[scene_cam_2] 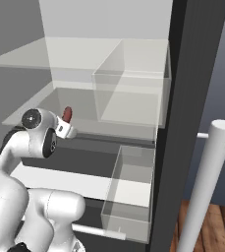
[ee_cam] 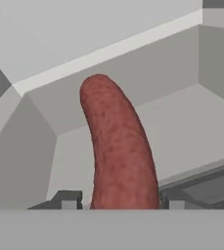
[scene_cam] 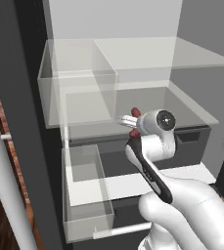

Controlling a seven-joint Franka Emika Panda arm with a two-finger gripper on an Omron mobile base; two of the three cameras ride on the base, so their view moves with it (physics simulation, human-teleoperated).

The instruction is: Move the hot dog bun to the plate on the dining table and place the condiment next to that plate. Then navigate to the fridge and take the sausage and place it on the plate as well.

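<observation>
The fridge (scene_cam: 30, 97) stands open in front of me, and my gripper (scene_cam: 131, 122) reaches in over the middle glass shelf (scene_cam: 191, 105). The slim red-brown sausage (ee_cam: 118, 146) sits between my two dark fingertips (ee_cam: 68, 199), which close against its sides. In the left base view its red ends (scene_cam: 135, 112) stick out above and below the hand. In the right base view the sausage (scene_cam_2: 67, 114) points upward from the gripper (scene_cam_2: 65, 127), off the shelf. The hot dog bun, the plate, the condiment and the dining table are out of view.
Clear door bins (scene_cam: 77, 93) hang on the open door, one high and one lower (scene_cam_2: 128, 197). A pale bar handle (scene_cam_2: 207, 182) rises close by. A dark drawer front (scene_cam: 191, 141) sits under the shelf. Wood floor (scene_cam_2: 207, 231) lies below.
</observation>
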